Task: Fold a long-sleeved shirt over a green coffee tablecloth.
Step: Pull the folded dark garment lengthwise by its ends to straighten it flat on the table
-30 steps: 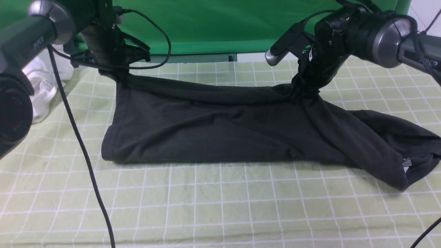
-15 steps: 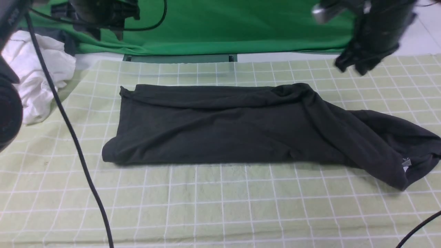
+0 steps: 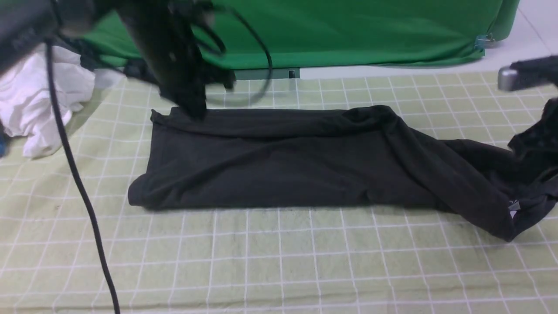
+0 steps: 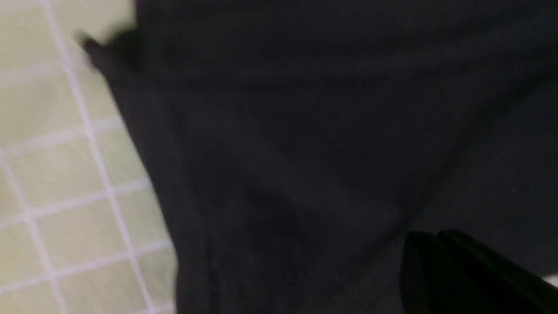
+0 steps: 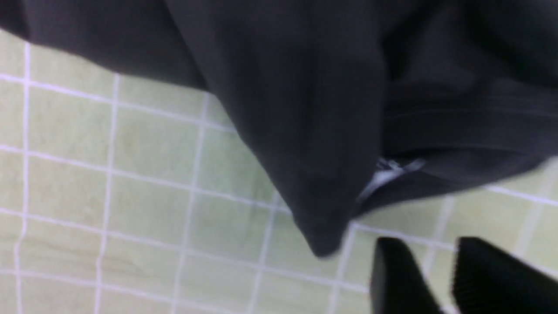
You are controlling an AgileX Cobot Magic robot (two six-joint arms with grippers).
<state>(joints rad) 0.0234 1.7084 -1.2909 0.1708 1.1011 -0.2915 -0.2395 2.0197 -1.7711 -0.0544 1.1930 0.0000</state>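
Being blurred, the left gripper (image 3: 194, 109) is moving above the shirt's (image 3: 279, 161) left part, jaws fully closed; whether cloth is being pinched cannot be told. The right gripper (image 5: 429, 250) is being held parted and empty over the tablecloth (image 3: 279, 261), beside the shirt's collar end.

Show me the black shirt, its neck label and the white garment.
black shirt (image 3: 270, 161): front view, middle of folded body.
neck label (image 5: 388, 172): right wrist view, label's centre.
white garment (image 3: 26, 113): front view, bunched middle.
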